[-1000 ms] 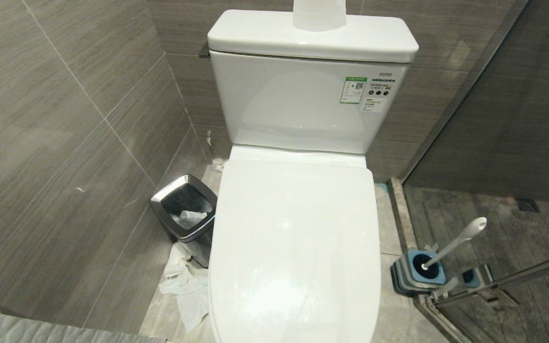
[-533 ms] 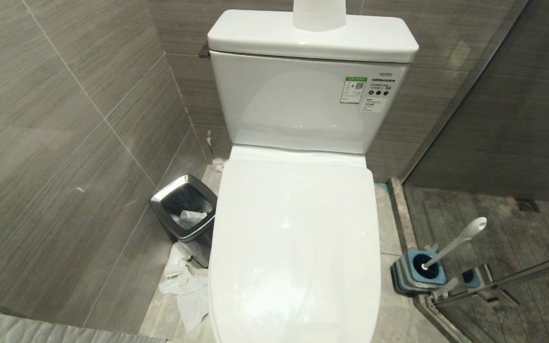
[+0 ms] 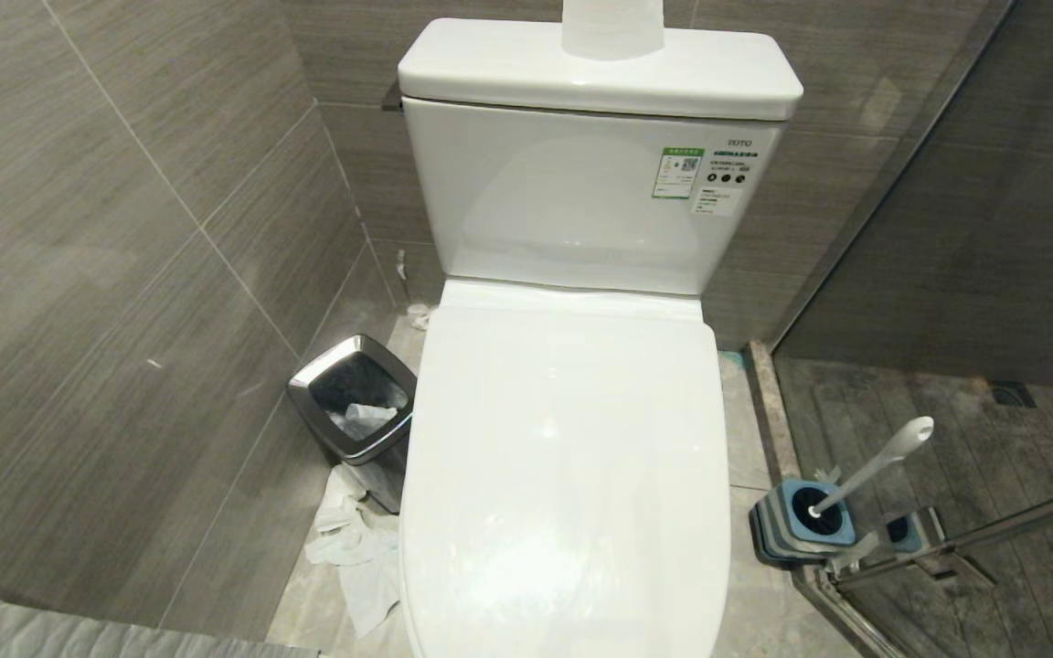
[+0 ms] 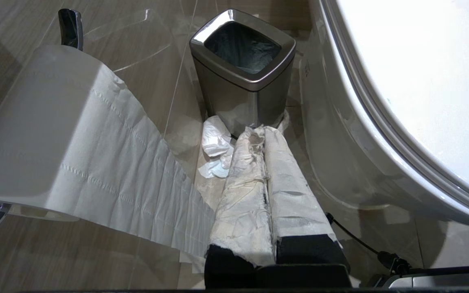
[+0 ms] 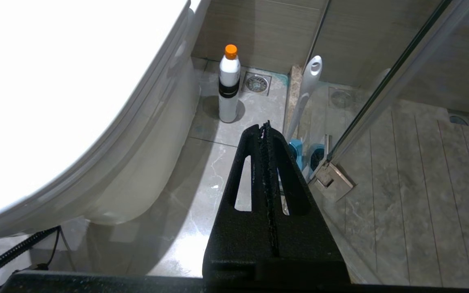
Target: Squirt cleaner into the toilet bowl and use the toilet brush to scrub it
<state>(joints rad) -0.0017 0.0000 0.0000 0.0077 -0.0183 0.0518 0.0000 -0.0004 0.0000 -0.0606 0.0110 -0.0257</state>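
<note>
The toilet brush leans in its blue holder, maybe touching glass; both hands are pinched closed, empty.

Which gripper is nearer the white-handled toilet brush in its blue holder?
Right. The right gripper hangs shut beside the white-handled toilet brush, on that side of the toilet. The left gripper, shut, is across the toilet by the steel bin.

Grey tiled floor carrying white toilet, steel bin, crumpled tissue, blue brush holder, orange-capped bottle.
</note>
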